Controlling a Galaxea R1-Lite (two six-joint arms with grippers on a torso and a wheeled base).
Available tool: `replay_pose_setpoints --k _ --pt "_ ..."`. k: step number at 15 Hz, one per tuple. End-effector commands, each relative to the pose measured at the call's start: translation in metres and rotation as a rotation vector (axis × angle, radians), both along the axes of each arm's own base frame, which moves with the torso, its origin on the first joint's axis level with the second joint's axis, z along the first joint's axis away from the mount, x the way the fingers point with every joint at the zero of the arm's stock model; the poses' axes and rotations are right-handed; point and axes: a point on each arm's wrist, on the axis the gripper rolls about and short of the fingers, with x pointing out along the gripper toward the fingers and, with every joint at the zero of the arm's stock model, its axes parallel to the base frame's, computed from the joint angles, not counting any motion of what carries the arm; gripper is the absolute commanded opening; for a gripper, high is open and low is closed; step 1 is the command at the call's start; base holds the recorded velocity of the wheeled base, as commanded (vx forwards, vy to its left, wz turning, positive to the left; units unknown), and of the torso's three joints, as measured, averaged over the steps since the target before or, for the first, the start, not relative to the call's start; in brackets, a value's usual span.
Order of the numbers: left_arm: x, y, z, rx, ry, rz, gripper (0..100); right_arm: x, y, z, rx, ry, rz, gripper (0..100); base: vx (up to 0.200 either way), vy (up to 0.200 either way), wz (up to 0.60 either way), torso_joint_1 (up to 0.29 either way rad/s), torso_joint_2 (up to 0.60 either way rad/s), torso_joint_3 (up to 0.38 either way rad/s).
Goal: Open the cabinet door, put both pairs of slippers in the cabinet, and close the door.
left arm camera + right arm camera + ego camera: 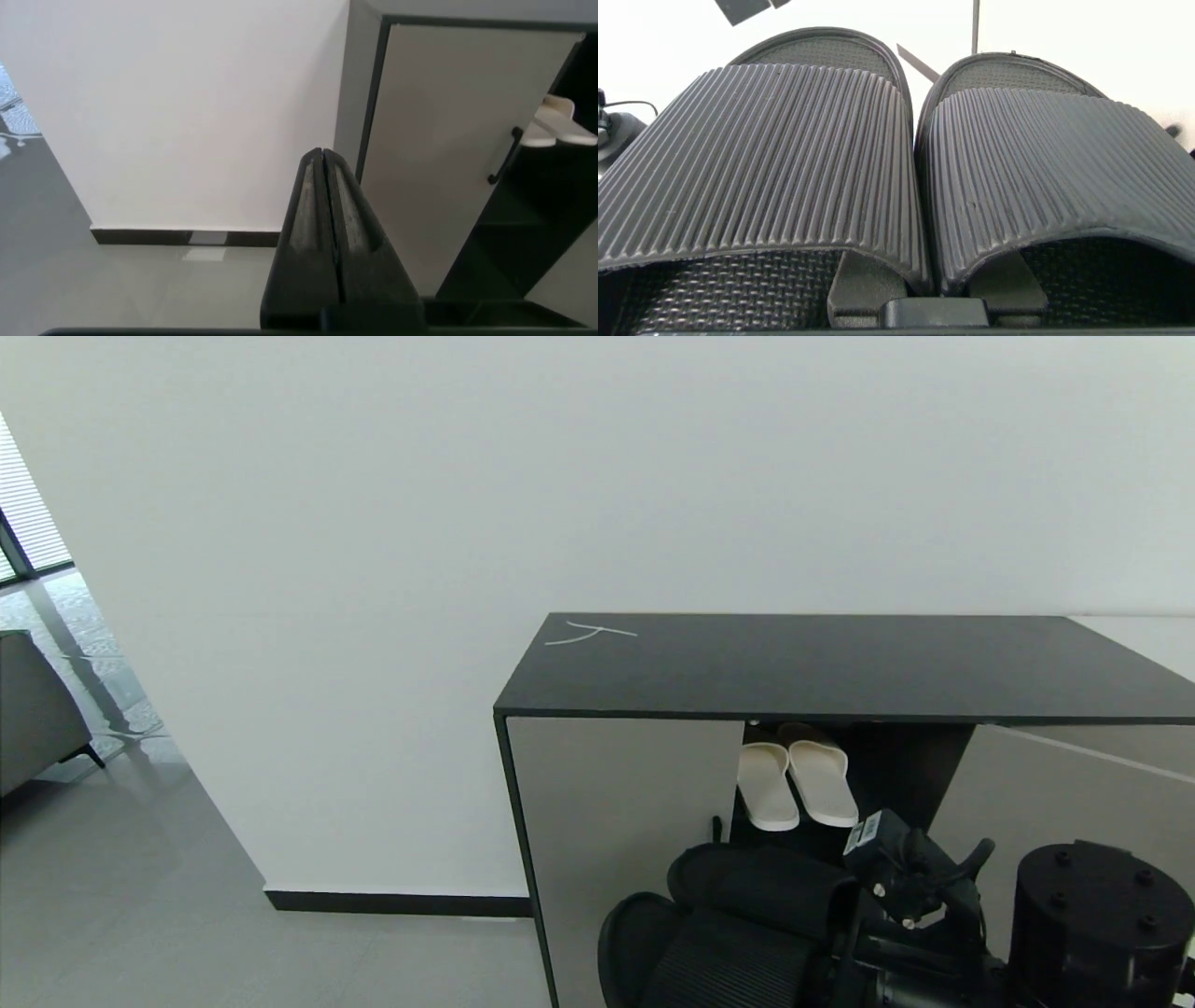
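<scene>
The black cabinet [822,663] has its left grey door [625,803] shut, and the right grey door [1074,793] swung outward. A white pair of slippers [796,784] lies side by side on a shelf in the gap between them. A black ribbed pair of slippers [738,915] hangs low in front of that gap, and my right gripper [929,294] is shut on the black pair [906,159] from behind. My left gripper [323,224] is shut on nothing. It is low and to the left of the cabinet, facing the left door [448,140] and its black handle [505,154].
A white wall runs behind the cabinet, with a dark skirting board [392,903] along the floor. Open grey floor [140,915] spreads to the left. The corner of a grey sofa [33,709] stands at the far left near a window.
</scene>
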Motion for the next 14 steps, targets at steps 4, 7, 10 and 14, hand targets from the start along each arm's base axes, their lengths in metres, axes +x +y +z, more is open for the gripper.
replay_pose_setpoints --k 4,7,10,14 --pt "0.0001 0.0000 0.0000 -0.001 0.002 0.002 0 0.0013 0.0016 -0.0077 -0.006 0.005 0.001 0 0.000 0.000 0.00 -0.229 0.52 0.284" --pt "0.0001 0.0000 0.0001 -0.001 0.001 0.000 0 0.0007 0.0009 -0.0077 -0.005 -0.006 0.001 0 0.000 0.000 0.00 -0.217 0.51 0.277" --pt "0.0001 0.0000 0.0001 -0.001 0.001 0.002 0 0.0008 0.0011 -0.0081 -0.007 -0.006 0.001 0 0.000 0.000 0.00 -0.204 0.48 0.281" --pt "0.0001 0.0001 0.0001 -0.002 0.001 0.002 0 0.0025 0.0024 -0.0134 -0.026 0.008 -0.001 0 0.000 0.000 0.00 -0.188 0.47 0.288"
